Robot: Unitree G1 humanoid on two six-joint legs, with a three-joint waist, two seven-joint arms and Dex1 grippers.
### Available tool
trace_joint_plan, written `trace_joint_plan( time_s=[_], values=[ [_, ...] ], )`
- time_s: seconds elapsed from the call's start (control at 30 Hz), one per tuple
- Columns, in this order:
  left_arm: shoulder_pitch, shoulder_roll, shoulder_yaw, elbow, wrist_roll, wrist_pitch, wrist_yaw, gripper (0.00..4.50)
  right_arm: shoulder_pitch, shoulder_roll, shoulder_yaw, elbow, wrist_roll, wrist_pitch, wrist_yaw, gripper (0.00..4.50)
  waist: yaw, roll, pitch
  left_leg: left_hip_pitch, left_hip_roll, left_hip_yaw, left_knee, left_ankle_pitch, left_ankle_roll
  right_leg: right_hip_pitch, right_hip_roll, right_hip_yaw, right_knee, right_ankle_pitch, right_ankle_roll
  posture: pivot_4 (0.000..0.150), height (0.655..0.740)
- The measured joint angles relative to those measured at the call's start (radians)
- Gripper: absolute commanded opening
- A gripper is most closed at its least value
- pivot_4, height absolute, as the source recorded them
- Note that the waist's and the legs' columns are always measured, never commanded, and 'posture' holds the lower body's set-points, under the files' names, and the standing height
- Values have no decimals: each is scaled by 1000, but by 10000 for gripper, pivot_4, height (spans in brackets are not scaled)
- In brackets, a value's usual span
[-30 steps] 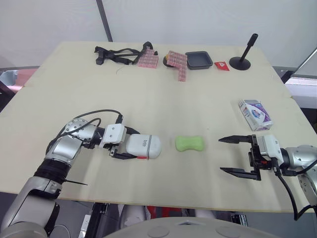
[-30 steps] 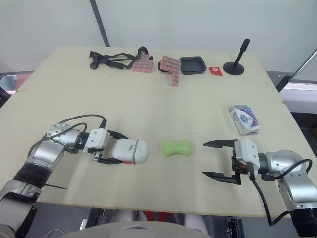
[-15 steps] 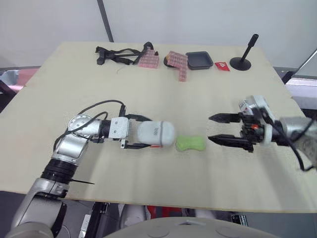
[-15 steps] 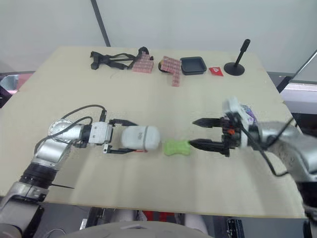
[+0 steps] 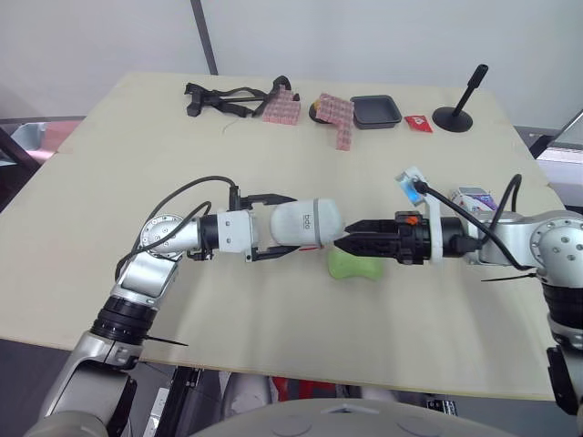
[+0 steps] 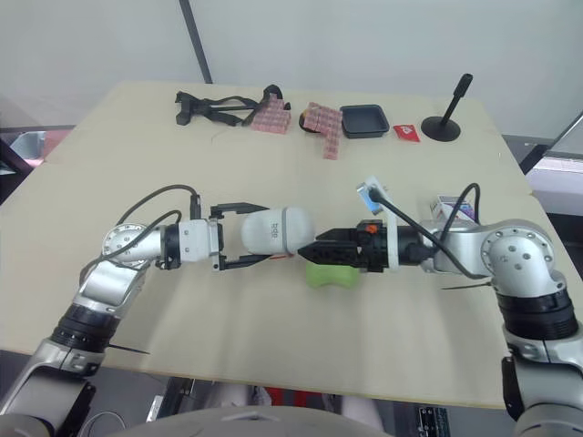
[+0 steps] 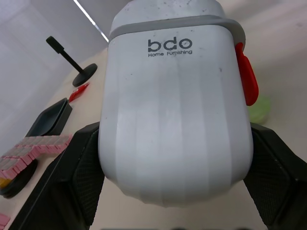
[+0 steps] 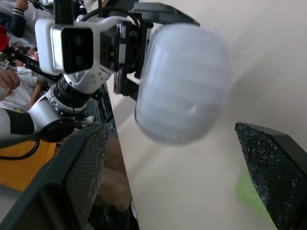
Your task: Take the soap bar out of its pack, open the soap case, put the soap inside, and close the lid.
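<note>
Looking down on a pale wooden table [image 5: 109,164] backed by a white wall. Gripping the white soap case [image 5: 305,223] in the left gripper [image 5: 282,226], squeezing its two long sides with the black fingers [image 7: 79,177], holding it sideways near the table's middle with the rounded lid end aimed at the right gripper [image 5: 353,244]. Showing a closed lid, a grey band [image 7: 168,26] at the seam and a red latch [image 7: 247,81] on one side. Reaching in from the opposite side with the right gripper, fingers [image 8: 76,182] spreading wide apart, grasping nothing, tips sitting just short of the case's end; contact impossible to confirm. Lying bare on the table right under that meeting point: green soap bar [image 5: 355,266], out of its pack, partly covered from above by the right gripper. Sitting near the table's right edge, behind the right arm: soap pack [image 5: 475,195]. Lining the far edge, well apart from the work: black strap bundle [image 5: 228,91], pink checkered blocks [image 5: 282,109], black tray [image 5: 375,110], small red packet [image 5: 419,123], black stand [image 5: 455,116].
</note>
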Motion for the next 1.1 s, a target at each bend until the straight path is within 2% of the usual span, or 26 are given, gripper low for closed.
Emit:
trace_joint_plan(
  time_s=[0.6,0.73,0.83,0.87,1.1],
  values=[
    [4,13,-9,-15,-5,7,-7,34573,-23,1,32,81,169,-9,-152,45000,-8,0,0,-1,0,0,0,0,0,0,0,0,0,0,0,1500,7400],
    [4,13,-9,-15,-5,7,-6,34573,-22,-2,47,90,192,-17,-173,34086,-8,0,0,-1,0,0,0,0,0,0,0,0,0,0,0,1500,7400],
    [4,13,-10,-14,-1,11,-4,34573,-23,-2,57,90,207,-24,-178,23435,-8,0,0,-1,0,0,0,0,0,0,0,0,0,0,0,1500,7400],
    [4,14,-9,-14,0,9,0,34573,-23,-2,57,96,214,-30,-179,21172,-8,0,0,-1,0,0,0,0,0,0,0,0,0,0,0,1500,7400],
    [5,14,-9,-15,1,10,8,34573,-23,-3,63,105,235,-40,-193,20570,-8,0,0,-1,0,0,0,0,0,0,0,0,-1,0,0,1500,7400]
  ],
)
